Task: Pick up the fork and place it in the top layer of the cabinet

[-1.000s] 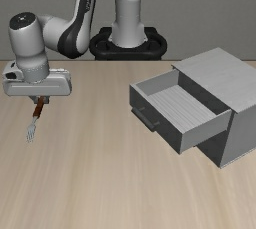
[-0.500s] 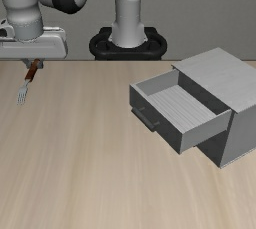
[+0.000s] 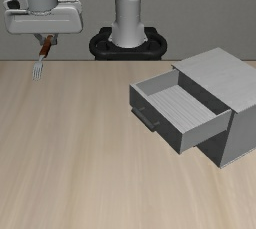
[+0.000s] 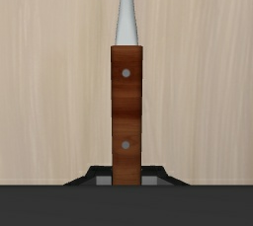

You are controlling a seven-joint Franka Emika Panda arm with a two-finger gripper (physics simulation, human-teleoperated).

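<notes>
Pincer clenched on fork handle, upper left of exterior view, fork hanging clear of tabletop (pickup looks done). Left: carry to cabinet, drop into open top drawer.

- Two-finger metal pincer: pale grey-white body, with dark grey to black fingers.
- Wooden-handled steel fork between the pincer's fingers: the handle is reddish-brown with fine grain and two pale grey rivets. The neck and tines are silvery grey.
- Flat wooden table beneath the pincer: light beige with faint grain streaks.
- Box-shaped cabinet, well apart from the pincer: plain mid grey. Its drawer is lighter grey inside, with a dark grey handle.
- Round robot base: black.
</notes>
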